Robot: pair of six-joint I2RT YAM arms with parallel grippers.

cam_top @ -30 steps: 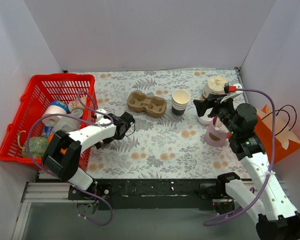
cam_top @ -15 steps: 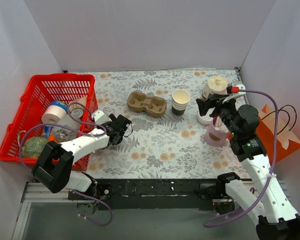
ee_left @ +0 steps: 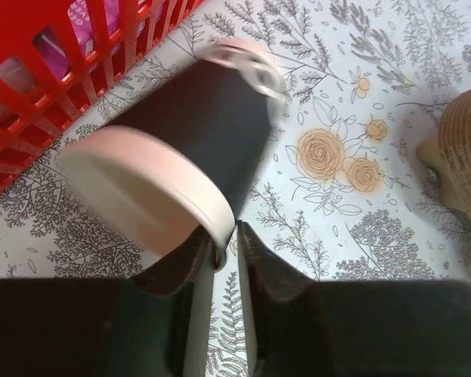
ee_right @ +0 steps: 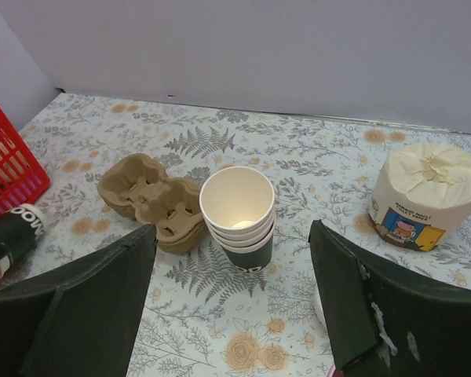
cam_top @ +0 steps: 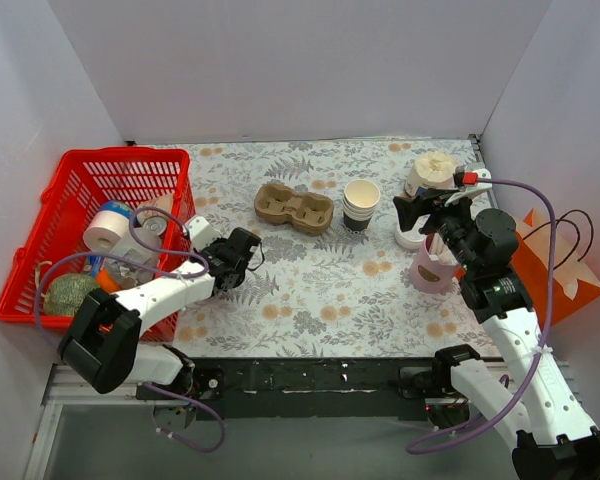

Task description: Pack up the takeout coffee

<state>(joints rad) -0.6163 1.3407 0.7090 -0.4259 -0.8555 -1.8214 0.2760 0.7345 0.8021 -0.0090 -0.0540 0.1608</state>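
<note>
Left wrist — pincer (ee_left: 227,238) narrower, on coffee (ee_left: 195,118)

**Cup on its side by the basket**

The cup (ee_left: 200,118), dark-walled with a white rim (ee_left: 133,184), is laid on its side on the bench (ee_left: 337,236), just beside the red basket (ee_left: 129,31). The cup's rim is pinched between the left fingers (ee_left: 267,271).

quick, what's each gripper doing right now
Left gripper: closed on the rim of the coffee cup lying on its side.
Right gripper: open, holding nothing.

Smooth open-topped takeout coffee (ee_left: 200,118), red plastic basket (cam_top: 120,156), pulp carrier (cam_top: 294,208)
</note>
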